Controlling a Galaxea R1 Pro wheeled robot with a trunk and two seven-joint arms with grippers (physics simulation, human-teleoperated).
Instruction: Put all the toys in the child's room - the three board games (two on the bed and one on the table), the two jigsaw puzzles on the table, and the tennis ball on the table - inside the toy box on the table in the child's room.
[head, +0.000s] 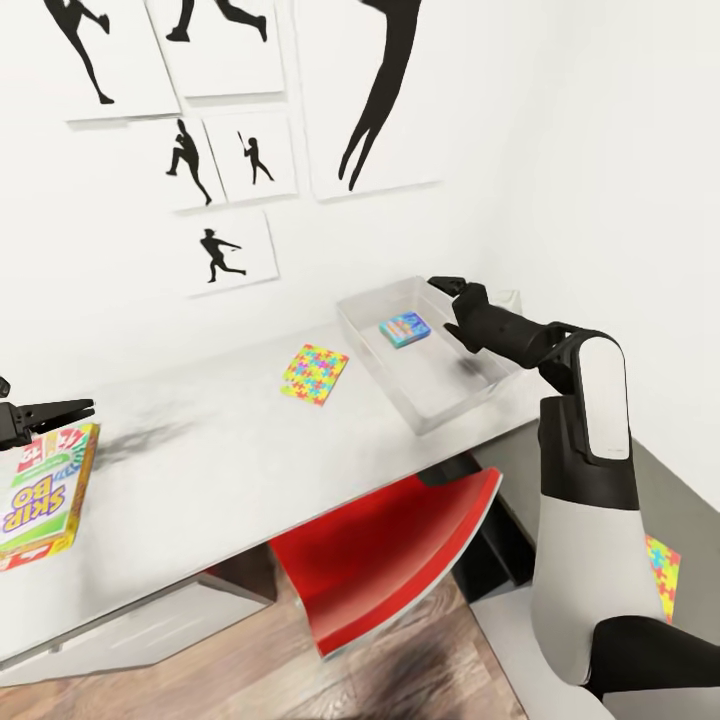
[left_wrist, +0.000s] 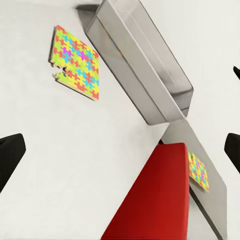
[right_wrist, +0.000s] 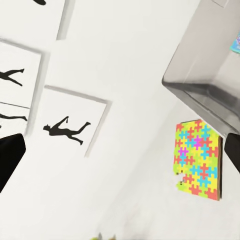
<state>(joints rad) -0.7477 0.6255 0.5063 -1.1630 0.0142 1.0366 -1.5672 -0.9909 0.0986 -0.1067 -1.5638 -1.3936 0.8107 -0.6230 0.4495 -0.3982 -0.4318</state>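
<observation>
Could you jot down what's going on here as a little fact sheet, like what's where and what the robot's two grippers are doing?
Toy box: on the table, by the wall
Inside it: small blue board game
Jigsaw puzzle: flat on the table, beside the box
Second puzzle: on the grey part of the table
SKIP BO game: at the table's left end
Left gripper: open, above SKIP BO
Right gripper: open, empty, over the box
Red chair: under the table

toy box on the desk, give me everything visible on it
The toy box is a shallow, rectangular, translucent pale grey bin with sloping walls, a rim and no lid. It sits upright at the table's right end near the wall. Inside lies a small, mostly blue board game. The right gripper hovers over its far rim. A jigsaw puzzle lies just outside.
</observation>
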